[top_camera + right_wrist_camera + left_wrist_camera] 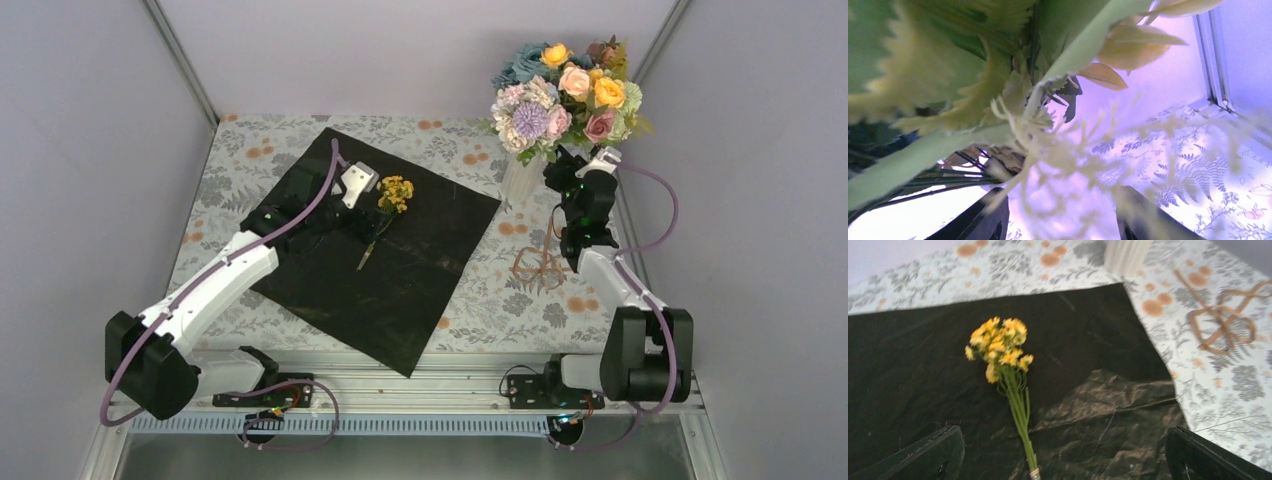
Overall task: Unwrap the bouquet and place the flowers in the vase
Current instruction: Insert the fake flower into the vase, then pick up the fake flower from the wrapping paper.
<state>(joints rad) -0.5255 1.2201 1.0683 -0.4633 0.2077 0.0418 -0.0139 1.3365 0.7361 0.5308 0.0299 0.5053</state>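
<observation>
Most of the flowers [565,95] stood bunched upright in the vase [518,183] at the far right of the tabletop [250,160], with blue, pink, orange, yellow and lilac blooms spreading above its rim. Only the vase's white ribbed lower wall showed below the leaves. One yellow sprig [393,195] lay apart from them, flat on the black sheet [410,280], its blooms pointing far and its thin green stem running back toward the near side. The sheet was spread open as a diamond across the middle of the tabletop, wrinkled toward its right corner, and nothing else lay on it. The left fingers [358,183] hung just left of the sprig's blooms. In the left wrist view they [933,455] stood spread wide to either side of the stem's near end and held nothing. The right fingers [580,160] were raised just right of the vase, beneath the right side of the bunch. In the right wrist view they [980,220] stood parted, with blurred green leaves and pale feathery fronds hanging close in front, and nothing could be seen pinched between them. A loose brown ribbon [540,265] lay looped on the printed cloth near the vase, between the sheet's right corner and the right arm.
</observation>
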